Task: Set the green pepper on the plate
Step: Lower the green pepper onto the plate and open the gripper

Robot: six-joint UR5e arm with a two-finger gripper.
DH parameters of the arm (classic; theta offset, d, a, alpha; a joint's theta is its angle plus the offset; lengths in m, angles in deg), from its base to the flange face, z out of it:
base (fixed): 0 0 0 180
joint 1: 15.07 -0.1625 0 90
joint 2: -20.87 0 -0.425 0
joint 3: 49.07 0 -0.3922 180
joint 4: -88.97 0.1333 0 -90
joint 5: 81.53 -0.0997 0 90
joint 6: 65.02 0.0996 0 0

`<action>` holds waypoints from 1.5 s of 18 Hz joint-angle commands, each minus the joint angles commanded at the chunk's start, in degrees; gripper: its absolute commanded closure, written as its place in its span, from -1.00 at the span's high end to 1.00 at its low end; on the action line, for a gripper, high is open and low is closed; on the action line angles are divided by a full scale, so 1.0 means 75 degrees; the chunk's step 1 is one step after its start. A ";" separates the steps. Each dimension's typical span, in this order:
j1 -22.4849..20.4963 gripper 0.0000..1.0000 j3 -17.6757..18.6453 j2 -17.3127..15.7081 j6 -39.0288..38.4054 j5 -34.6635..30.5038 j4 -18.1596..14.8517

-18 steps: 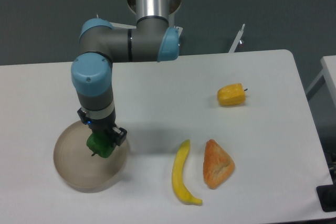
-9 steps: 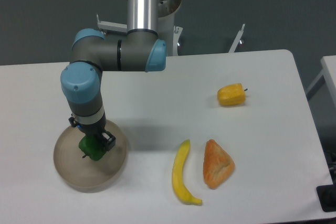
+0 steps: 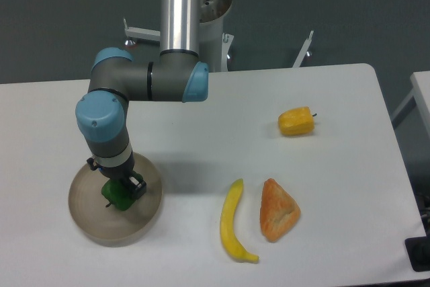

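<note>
Arm lowered since before, gripper (image 3: 121, 191) clamped on green pepper (image 3: 117, 196) (stem downward), over plate (image 3: 84, 216).

Green pepper (image 3: 118, 194) over plate (image 3: 87, 216), table's left

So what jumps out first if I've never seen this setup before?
The grey-and-blue arm reaching down at the left, its pincer holding a green pepper over a tan plate. To the right lie a banana, a triangular pastry and a yellow pepper.
</note>
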 joint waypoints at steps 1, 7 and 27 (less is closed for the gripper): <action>0.0012 0.20 0.0000 0.0000 0.0000 0.0000 0.0000; 0.0023 0.21 0.0000 0.0047 -0.0012 -0.0012 0.0000; 0.0059 1.00 -0.0082 -0.0069 0.0023 -0.0023 -0.0011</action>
